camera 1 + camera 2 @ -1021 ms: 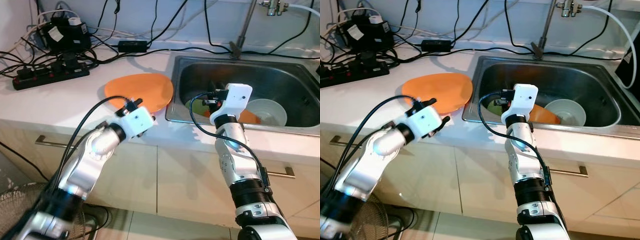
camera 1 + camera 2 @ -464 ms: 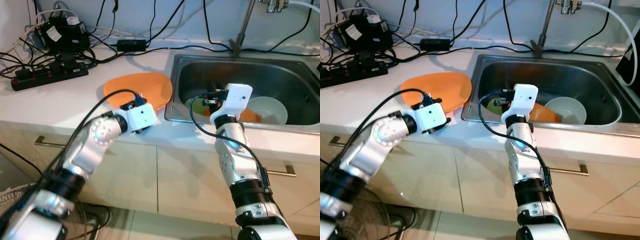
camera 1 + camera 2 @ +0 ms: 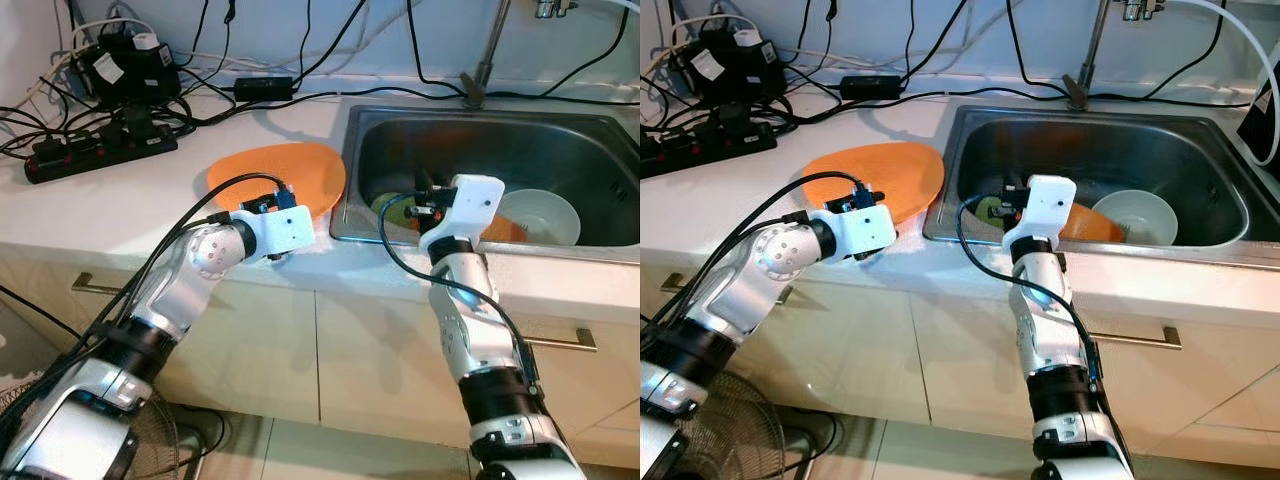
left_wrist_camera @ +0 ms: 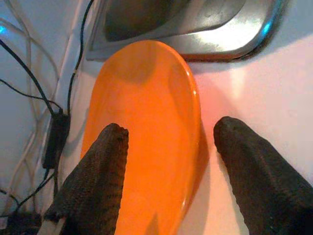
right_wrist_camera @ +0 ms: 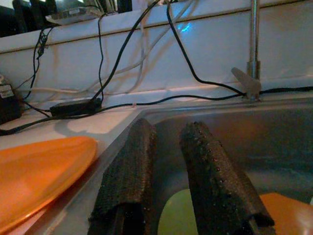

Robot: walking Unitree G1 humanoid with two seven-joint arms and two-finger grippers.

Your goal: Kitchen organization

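A white worktop (image 3: 120,215) runs along a pale wall (image 3: 330,30); a steel sink (image 3: 600,150) is set into it; cream cabinet fronts (image 3: 300,350) with bar handles (image 3: 560,340) below; pale tiled floor (image 3: 330,455)

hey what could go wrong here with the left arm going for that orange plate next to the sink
The left gripper is open, its fingers straddling the rim of the orange plate. Possible risks:
1. The plate lies flat on the counter, so the fingers may slip off the thin rim or just push it.
2. A push could slide it over the sink edge onto the white bowl, or back towards the power strip and cables.
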